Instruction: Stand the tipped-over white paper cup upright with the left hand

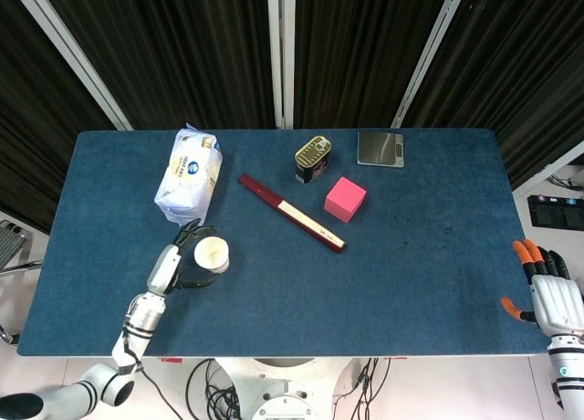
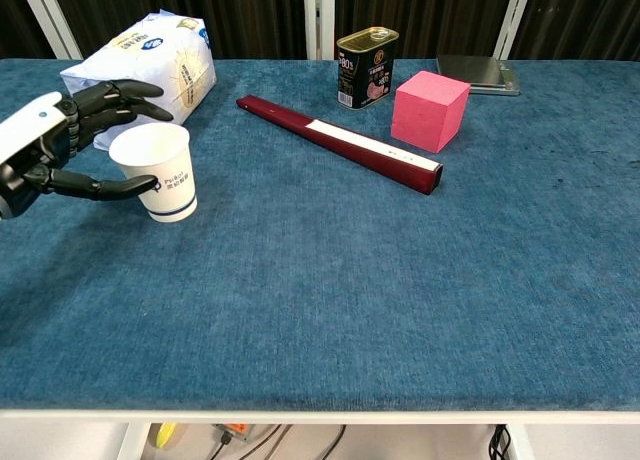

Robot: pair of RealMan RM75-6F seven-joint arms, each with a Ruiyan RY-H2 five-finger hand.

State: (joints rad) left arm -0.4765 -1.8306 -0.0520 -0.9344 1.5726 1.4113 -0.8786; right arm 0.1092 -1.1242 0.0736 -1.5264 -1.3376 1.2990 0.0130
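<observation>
Your left robot hand [image 2: 55, 145] has its fingers spread around the upright white paper cup [image 2: 158, 171] on the blue bench [image 2: 350, 280], released.

The white paper cup [image 2: 159, 171] bears small dark print too fine to read. Behind it, the gold tin can [image 2: 365, 67] and white bag [image 2: 150, 52] carry illegible labels.

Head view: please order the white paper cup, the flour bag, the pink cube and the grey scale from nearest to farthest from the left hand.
From the left hand:
1. White paper cup, right beside the fingers.
2. Flour bag, behind the hand.
3. Pink cube, mid-table toward the right.
4. Grey scale, at the far edge.
</observation>
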